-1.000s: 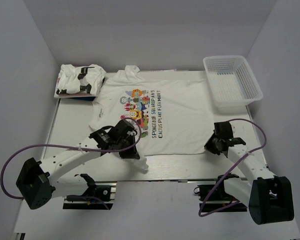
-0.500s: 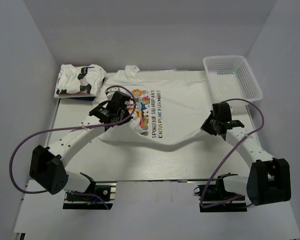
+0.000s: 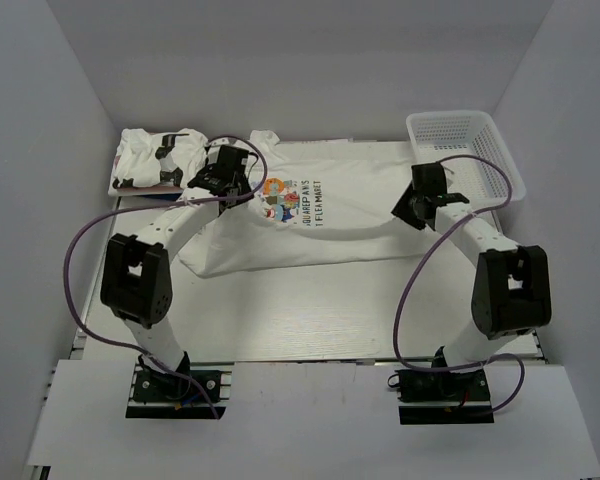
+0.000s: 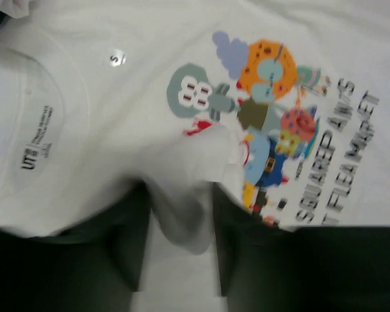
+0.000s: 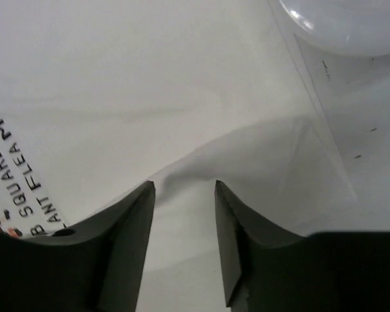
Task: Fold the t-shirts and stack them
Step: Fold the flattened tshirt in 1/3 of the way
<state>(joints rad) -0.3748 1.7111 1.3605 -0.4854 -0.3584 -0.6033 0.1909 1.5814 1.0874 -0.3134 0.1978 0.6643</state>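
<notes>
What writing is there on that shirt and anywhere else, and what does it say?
"S": round sticker on the printed t-shirt.
"UT": its neck label; smaller lines there too blurred.
"SQUAREPANTS" over "FLEA MARKET": dark chest lettering; the rest is hidden.
Black marks on the other t-shirts: too small to read.

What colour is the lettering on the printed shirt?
The lettering is dark, near black; left wrist view.

White t-shirt (image 3: 350,225) printed with multicoloured cartoon and dark lettering, white t-shirts (image 3: 150,155) marked black, white mesh basket (image 3: 460,160)
</notes>
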